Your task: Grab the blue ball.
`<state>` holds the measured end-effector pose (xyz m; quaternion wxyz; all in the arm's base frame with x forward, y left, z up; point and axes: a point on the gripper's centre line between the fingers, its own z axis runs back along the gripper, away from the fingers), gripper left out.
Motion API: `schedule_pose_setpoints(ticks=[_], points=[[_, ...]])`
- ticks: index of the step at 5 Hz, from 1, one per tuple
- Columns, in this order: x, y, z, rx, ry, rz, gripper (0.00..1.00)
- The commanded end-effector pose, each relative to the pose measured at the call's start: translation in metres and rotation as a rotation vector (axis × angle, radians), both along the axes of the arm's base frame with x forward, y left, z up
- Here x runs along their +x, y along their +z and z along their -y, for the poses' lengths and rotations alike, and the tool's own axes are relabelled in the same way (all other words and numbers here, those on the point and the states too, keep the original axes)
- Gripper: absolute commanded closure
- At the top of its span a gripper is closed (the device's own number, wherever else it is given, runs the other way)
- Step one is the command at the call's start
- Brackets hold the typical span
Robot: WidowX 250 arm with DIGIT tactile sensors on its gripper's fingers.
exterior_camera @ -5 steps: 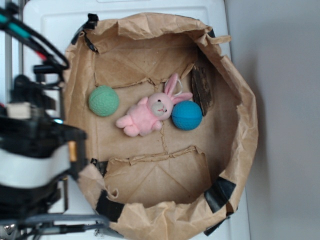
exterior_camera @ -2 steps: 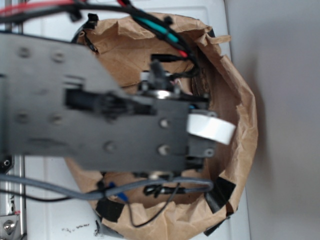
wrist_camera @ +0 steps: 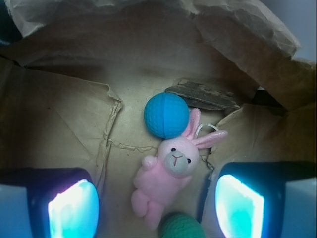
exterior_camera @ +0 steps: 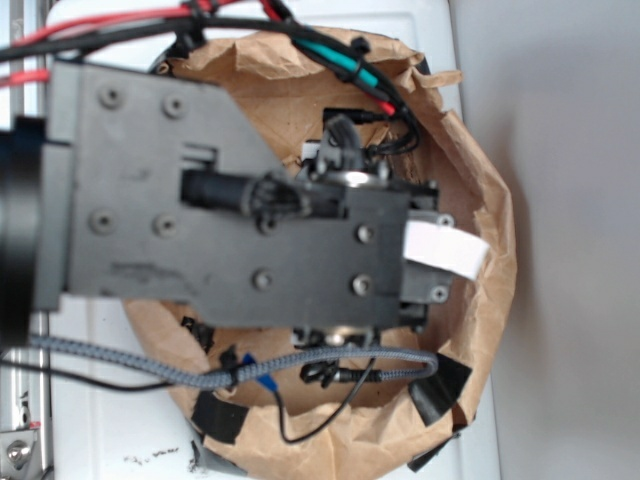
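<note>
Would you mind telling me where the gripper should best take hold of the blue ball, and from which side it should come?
Come from above and pinch the blue ball across its middle, where it is widest. The pink bunny presses an ear against its lower right and a dark wood scrap lies beside it, so the ball is clear only on its left. The gripper stands open.

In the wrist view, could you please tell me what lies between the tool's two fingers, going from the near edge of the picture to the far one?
Green ball → pink bunny → blue ball → dark scrap of bark-like material → crumpled paper wall of the bag.
</note>
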<state>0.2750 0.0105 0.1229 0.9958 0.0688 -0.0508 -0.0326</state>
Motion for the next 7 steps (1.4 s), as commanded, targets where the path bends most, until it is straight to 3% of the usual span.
schedule_pose_setpoints(ticks=[1, 5, 7], points=[[0.008, 0.017, -0.006, 0.001, 0.019, 0.059, 0.0], [0.041, -0.049, -0.036, -0.041, 0.046, 0.081, 0.0], [0.051, -0.069, -0.035, -0.024, 0.068, 0.073, 0.0]])
